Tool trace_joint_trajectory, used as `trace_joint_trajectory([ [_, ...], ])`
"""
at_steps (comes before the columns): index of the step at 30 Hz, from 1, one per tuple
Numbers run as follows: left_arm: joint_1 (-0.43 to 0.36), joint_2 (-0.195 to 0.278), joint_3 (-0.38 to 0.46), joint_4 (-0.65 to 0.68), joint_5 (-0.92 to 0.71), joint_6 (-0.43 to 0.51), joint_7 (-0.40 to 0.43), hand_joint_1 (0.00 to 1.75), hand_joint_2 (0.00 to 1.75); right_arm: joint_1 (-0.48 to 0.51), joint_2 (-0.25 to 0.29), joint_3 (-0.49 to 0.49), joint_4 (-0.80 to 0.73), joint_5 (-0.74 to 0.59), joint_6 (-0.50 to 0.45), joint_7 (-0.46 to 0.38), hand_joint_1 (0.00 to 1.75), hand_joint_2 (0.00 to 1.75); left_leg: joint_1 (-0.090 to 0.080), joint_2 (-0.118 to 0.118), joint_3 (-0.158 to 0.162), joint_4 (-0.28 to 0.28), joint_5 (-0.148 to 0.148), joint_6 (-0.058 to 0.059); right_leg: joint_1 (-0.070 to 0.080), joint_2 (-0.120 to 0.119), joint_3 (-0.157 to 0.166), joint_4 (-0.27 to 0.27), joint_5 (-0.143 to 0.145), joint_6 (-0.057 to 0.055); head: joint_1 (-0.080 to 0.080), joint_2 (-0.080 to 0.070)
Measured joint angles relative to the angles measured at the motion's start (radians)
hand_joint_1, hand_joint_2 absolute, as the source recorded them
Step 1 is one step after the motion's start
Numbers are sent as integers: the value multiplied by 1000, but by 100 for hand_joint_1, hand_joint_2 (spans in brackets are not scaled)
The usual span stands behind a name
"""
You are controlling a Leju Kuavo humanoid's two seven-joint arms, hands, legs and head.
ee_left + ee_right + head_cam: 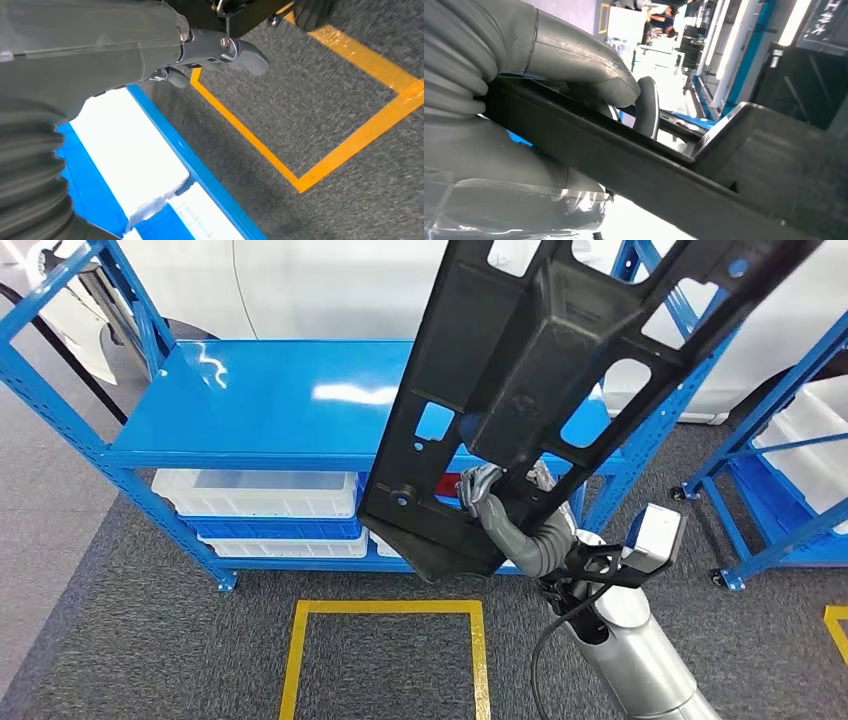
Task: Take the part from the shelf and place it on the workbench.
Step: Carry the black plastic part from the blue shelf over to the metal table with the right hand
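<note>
Right hand (487,492) is clamped on the long black perforated plastic part (560,370); left hand (215,47) hangs unladen, fingers apart. Level carriage to the worktop is advised.

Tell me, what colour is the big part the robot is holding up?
Black. The part shows best in the head view, gripped by the right hand.

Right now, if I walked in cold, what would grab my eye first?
A big black plastic part held up high in front of the camera, gripped near its lower end by the robot's right hand. Behind it stands a bright blue shelf with white bins underneath, and a yellow taped square marks the grey carpet in front.
</note>
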Motion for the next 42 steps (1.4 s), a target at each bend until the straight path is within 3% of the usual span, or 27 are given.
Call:
trace_joint_trajectory([
  [2,-2,2,0,0,0,2,4,0,175,-1,4,-2,0,-2,13,7,169,175,1,0,-27,115,-108,-6,1,4,-31,1,26,-7,0,0],
  [3,-3,3,0,0,1,2,4,0,175,0,6,-4,0,-4,19,11,169,175,1,0,-35,178,-143,-7,2,8,-48,1,39,-8,0,0],
  [4,-4,4,0,0,1,3,4,0,175,1,9,-7,0,-8,24,14,169,175,1,0,-33,223,-152,-6,4,13,-66,2,53,-7,0,0],
  [5,-4,4,0,0,1,3,4,0,175,2,10,-10,1,-11,28,17,169,175,1,-1,-17,239,-138,-3,6,19,-84,3,66,-6,0,0],
  [6,-4,4,0,0,1,4,4,0,175,2,12,-13,1,-14,32,19,169,175,-1,-5,15,223,-110,4,8,27,-101,3,80,-5,0,0],
  [8,-3,6,0,0,1,4,4,0,175,3,12,-19,1,-18,33,22,169,175,-5,-28,117,102,-78,23,11,40,-127,4,104,-1,0,0],
  [10,-3,8,-1,0,1,-1,6,0,175,13,13,-28,-1,-11,29,9,169,175,-10,-46,210,-35,-101,35,11,48,-138,1,126,7,0,0],
  [12,-1,9,-3,0,1,-5,8,0,175,30,12,-40,-2,1,31,-16,169,175,-13,-43,234,-88,-109,36,9,54,-141,-8,149,21,0,0],
  [14,0,10,-4,0,0,-6,8,0,175,39,10,-49,-2,4,41,-28,169,175,-10,-32,220,-96,-82,46,8,51,-152,-6,143,32,0,0],
  [16,3,11,-4,0,0,-5,6,0,175,37,8,-55,0,1,48,-27,169,175,-7,-17,195,-104,-50,56,8,29,-180,64,56,38,0,0],
  [18,8,11,-4,0,-1,-4,3,0,175,34,8,-59,5,-4,48,-23,169,175,-8,-7,161,-102,-24,58,6,10,-210,198,-41,46,0,0],
  [19,10,11,-4,0,-1,-4,2,0,175,33,8,-61,7,-6,48,-22,169,175,-8,-2,143,-98,-14,57,3,7,-216,255,-54,50,0,0],
  [20,11,11,-4,0,-1,-4,1,0,175,32,8,-62,10,-7,47,-21,169,175,-8,2,125,-92,-4,55,0,5,-210,288,-44,54,0,0],
  [22,12,12,-4,0,-1,-3,0,0,175,29,8,-64,12,-9,47,-21,169,175,-7,6,87,-75,13,49,-7,2,-146,249,8,60,0,0],
  [23,12,12,-4,0,-1,-3,0,0,175,26,8,-64,13,-10,47,-20,169,175,-7,7,69,-65,20,45,-9,0,-90,184,13,61,0,0],
  [25,11,12,-4,0,-1,-3,0,0,175,20,9,-64,13,-11,48,-20,169,175,-9,7,45,-49,33,34,-7,0,2,54,-16,52,0,0],
  [26,12,12,-4,0,-1,-3,0,0,175,17,10,-65,13,-12,48,-20,169,175,-9,7,38,-46,42,28,-3,1,22,18,-32,45,0,0],
  [28,14,12,-3,0,-1,-3,1,0,175,15,11,-65,14,-13,48,-18,169,175,-7,6,32,-49,58,15,0,-1,16,5,-21,29,0,0],
  [29,16,12,-3,0,-1,-3,1,0,175,12,13,-65,14,-13,48,-16,169,175,-5,4,26,-42,48,9,-1,-3,7,4,-9,21,-1,0],
  [30,17,13,-3,0,-1,-2,0,0,175,9,15,-65,14,-12,48,-14,169,175,-4,2,16,-20,18,4,-3,-5,-5,1,3,13,-1,0],
  [33,16,13,-3,0,-1,-2,-2,0,175,4,23,-65,17,-11,47,-9,169,175,2,0,-25,145,-131,-9,-4,-7,-52,1,44,3,-1,0],
  [34,16,14,-3,0,-1,-2,-3,0,175,3,23,-65,19,-11,48,-9,169,175,2,0,-30,201,-152,-12,-3,-7,-69,1,56,4,-1,0],
  [35,15,14,-3,0,-1,0,-6,0,175,3,23,-65,21,-11,49,-8,169,175,3,0,-24,234,-147,-13,-3,-7,-86,2,68,5,-1,0],
  [36,15,14,-3,0,-1,2,-10,0,175,2,23,-65,24,-11,49,-6,169,175,3,0,-4,236,-121,-14,-3,-7,-103,2,79,8,-1,0],
  [38,14,14,-2,0,-1,8,-16,0,175,-1,23,-65,29,-13,50,-1,169,175,5,-2,80,146,-68,-10,-4,-5,-130,3,101,15,-1,0],
  [40,14,16,-2,0,-1,12,-18,0,175,-6,23,-65,30,-16,50,6,169,175,4,-14,184,2,-85,-2,-2,0,-145,3,120,27,-1,0],
  [42,14,16,-2,0,-1,14,-20,0,175,-12,24,-65,31,-21,49,12,169,175,-1,-20,227,-74,-115,7,1,7,-147,-1,138,40,-1,0],
])
